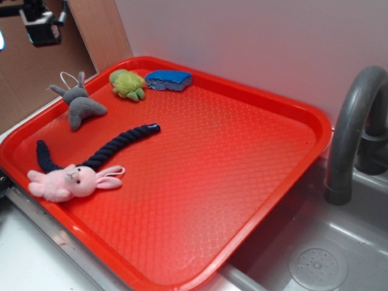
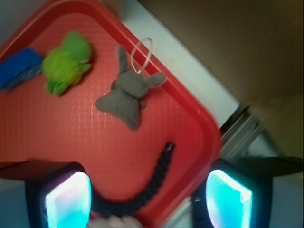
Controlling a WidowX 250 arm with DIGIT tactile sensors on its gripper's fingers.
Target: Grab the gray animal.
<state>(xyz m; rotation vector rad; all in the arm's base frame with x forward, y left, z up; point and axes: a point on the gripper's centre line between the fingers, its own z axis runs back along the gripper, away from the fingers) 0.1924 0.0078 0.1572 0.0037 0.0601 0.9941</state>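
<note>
Upper centre of my wrist view: small gray plush animal [image 2: 127, 95] on the red plastic tray [image 2: 57, 137]. My gripper [image 2: 148, 199] jaws apart; descend centred over its body.

Exterior bright, even, soft shadows; wrist view blurred, probably motion; red tray [image 1: 254, 97] glossy.

Wrist view is motion-blurred throughout, so you get no fabric detail on the gray animal [image 2: 126, 97] ahead of the gripper [image 2: 148, 197]. Fingertips [image 2: 69, 199] run off the bottom edge; you see the dark fingers and the glowing pads. Navy rope [image 2: 152, 183] passes between the fingers, near end blurred. Pink bunny [image 2: 111, 221] is a sliver at the bottom edge. Blue sponge [image 2: 19, 66] is cropped at left.
</note>
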